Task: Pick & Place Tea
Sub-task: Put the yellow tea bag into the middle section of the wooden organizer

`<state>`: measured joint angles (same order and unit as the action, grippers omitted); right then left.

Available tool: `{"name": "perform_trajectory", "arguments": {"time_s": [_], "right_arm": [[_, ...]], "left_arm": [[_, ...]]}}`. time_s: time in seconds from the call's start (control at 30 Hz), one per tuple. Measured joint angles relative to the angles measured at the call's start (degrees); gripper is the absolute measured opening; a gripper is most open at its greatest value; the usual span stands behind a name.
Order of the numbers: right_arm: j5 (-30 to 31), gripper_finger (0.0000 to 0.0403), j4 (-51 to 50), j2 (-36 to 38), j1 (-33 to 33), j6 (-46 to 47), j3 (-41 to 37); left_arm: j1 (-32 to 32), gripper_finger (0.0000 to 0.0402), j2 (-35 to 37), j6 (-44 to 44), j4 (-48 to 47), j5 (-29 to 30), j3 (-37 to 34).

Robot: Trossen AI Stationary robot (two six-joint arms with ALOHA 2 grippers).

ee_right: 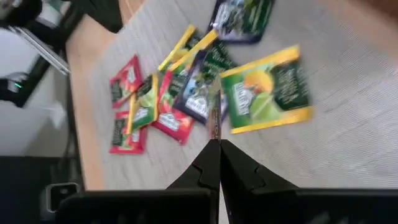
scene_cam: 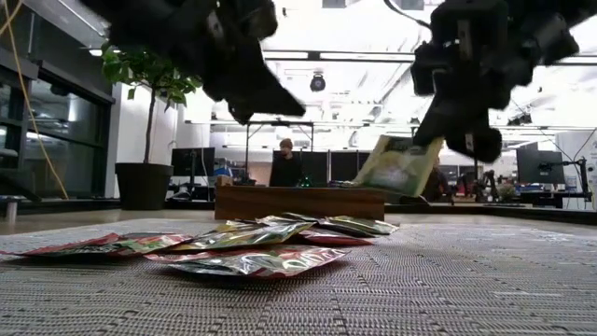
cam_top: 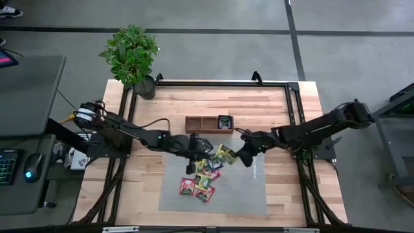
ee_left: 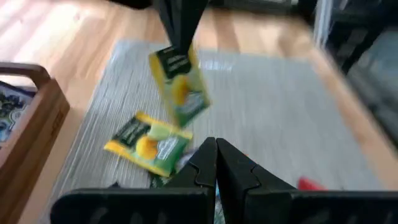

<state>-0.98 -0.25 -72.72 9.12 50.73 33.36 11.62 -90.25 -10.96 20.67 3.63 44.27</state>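
One yellow and green sachet is hanging in the air, off the grey mat. The right gripper is pinching it by its top edge with both fingers squeezed tight. The sachet is hanging with its long side going up and down, and it is leaning a little. Its printed face is turning toward the left arm. It is sitting at about 2 o'clock from the pile of sachets, and the wooden tray is lying just beyond it at 12 o'clock.

The left gripper is floating above the pile's 11 o'clock edge. Its fingers are pressed together with nothing between them.

The pile is lying flat on the mat, with red, yellow, green and dark wrappers pointing every which way. Many are overlapping, so I am not able to count them or see which way each one is facing. One dark sachet is lying in the tray's 3 o'clock compartment, but its print is too small to read.

From table height the arms are being cut off at the top, and the tray is hiding what is inside it. A potted plant is standing at the table's 11 o'clock corner. A person is sitting far back in the room.
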Motion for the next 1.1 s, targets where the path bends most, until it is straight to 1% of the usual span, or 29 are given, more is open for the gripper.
{"name": "perform_trajectory", "arguments": {"time_s": [0.07,0.17,0.27,0.4,0.47,0.53,0.63,0.8,0.97,1.1], "right_arm": [[0.0,0.0,-6.0,1.5,-1.4,-4.4,3.4],[0.1,0.0,-15.6,2.2,-4.0,-11.6,10.0],[0.5,0.0,-23.4,1.5,-7.0,-19.3,17.0],[0.6,0.0,-29.9,0.0,-11.4,-30.3,25.9],[0.2,0.0,-33.0,-1.2,-13.9,-35.1,30.0],[-1.3,0.0,-35.4,-2.9,-16.3,-40.0,33.7],[-4.5,0.0,-37.4,-6.5,-19.5,-46.7,38.6],[-8.7,0.0,-40.4,-13.7,-23.7,-55.2,46.0],[-11.4,0.0,-42.3,-21.8,-26.8,-58.9,52.0],[-11.5,0.0,-43.2,-27.8,-28.4,-61.2,55.7]], "left_arm": [[0.0,0.0001,1.7,-1.7,5.9,0.7,-5.5],[0.0,0.0001,3.4,-4.1,16.3,2.5,-11.1],[0.0,0.0001,5.2,-5.3,22.4,4.8,-16.3],[0.0,0.0001,6.0,-6.3,32.6,7.6,-21.8],[0.0,0.0001,5.8,-7.3,37.4,8.0,-24.9],[0.0,0.0001,5.9,-8.5,43.0,8.1,-27.0],[0.0,0.0001,5.9,-9.3,43.7,8.0,-28.5],[0.0,0.0001,5.9,-9.2,44.7,7.2,-28.6],[0.0,0.0001,5.9,-9.0,45.5,6.8,-28.6],[0.0,0.0001,5.9,-8.9,45.7,6.7,-28.6]]}}
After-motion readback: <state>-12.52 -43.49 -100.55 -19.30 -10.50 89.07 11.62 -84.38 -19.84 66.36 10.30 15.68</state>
